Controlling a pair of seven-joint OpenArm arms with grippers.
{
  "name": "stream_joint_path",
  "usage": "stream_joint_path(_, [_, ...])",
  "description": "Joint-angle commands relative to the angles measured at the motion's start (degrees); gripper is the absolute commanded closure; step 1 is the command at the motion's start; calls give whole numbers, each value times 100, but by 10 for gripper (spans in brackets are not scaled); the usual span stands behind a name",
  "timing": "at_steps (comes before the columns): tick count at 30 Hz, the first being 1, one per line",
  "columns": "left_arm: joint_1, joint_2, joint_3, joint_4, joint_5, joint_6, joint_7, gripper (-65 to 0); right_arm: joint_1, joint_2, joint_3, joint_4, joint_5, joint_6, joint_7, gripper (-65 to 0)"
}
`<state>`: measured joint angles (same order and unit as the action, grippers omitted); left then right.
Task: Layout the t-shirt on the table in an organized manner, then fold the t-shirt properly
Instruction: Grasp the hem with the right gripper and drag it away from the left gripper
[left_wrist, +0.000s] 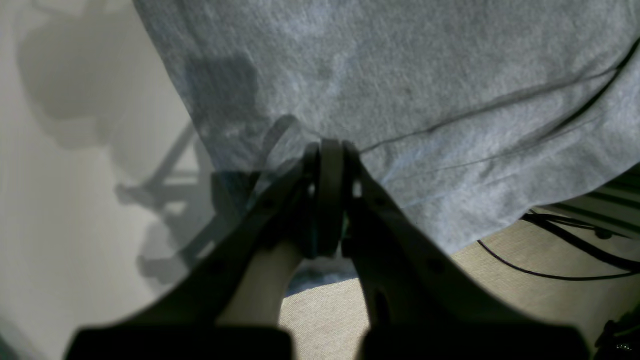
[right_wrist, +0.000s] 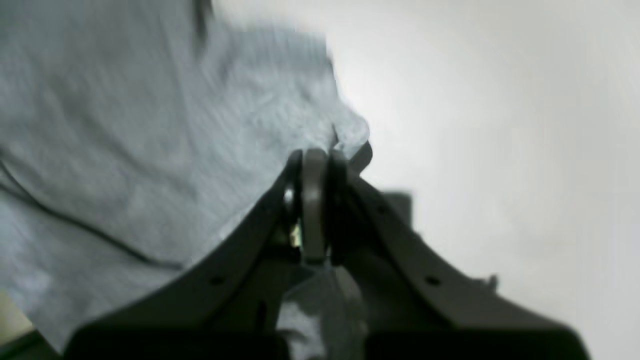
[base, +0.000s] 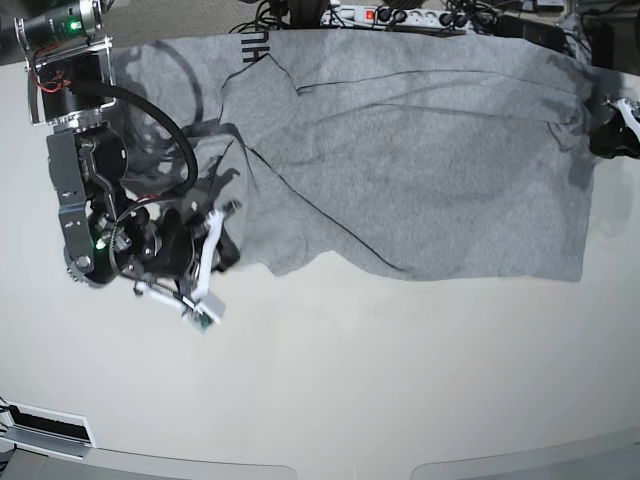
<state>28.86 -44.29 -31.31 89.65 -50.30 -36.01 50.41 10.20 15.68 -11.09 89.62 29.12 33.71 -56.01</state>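
The heather-grey t-shirt (base: 400, 150) lies spread across the far half of the off-white table (base: 350, 380), creased, with a bit of black lettering showing near its top left. My left gripper (left_wrist: 330, 150) is shut on a fold of the t-shirt (left_wrist: 400, 75), at the cloth's right edge in the base view (base: 603, 135). My right gripper (right_wrist: 315, 157) is shut at the edge of the t-shirt (right_wrist: 125, 125), with cloth bunched at its tips. In the base view that gripper (base: 228, 245) sits at the shirt's lower-left part.
A power strip with cables (base: 400, 15) lies beyond the table's far edge. Black cables (left_wrist: 575, 250) run over the carpet below the shirt's overhanging edge. The right arm's body (base: 90, 200) stands at the table's left side.
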Motion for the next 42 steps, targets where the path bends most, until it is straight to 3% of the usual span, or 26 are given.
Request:
stream_joint_path(1, [-15,-142,-74,61,13,0,-85,0,127,39,28,273,9,22,92,0])
stream_joint_path(8, [-15,-144,-74,61,66,0,-87,0,153,35,26,584,-907,20,1126,0])
stream_joint_path(14, [-15,-142,-74,61,48,2,-90,0,404,37,24,518,-992,157,1207,0])
stream_joint_path(20, [-15,-142,-74,61,48,2,-90,0,807,33,20,-442,-986,201,1469,0])
stream_joint_path(27, [-17,-142,-74,61,39,0,-111,0,1368,0,20,-1902,-992,629,2107,0])
stream_joint_path(34, [-17,-142,-74,61,28,2,-107,0,2035,-391,20,-3198,-1113,629,2496,0])
stream_joint_path(39, [-17,-142,-74,61,31,2,-103,0,2396,-538,20,-3274,-1611,629,2494,0])
stream_joint_path(42, [-15,-142,-74,61,28,4,-103,0,2509,-533,20,-3274,-1652,435,2474,0])
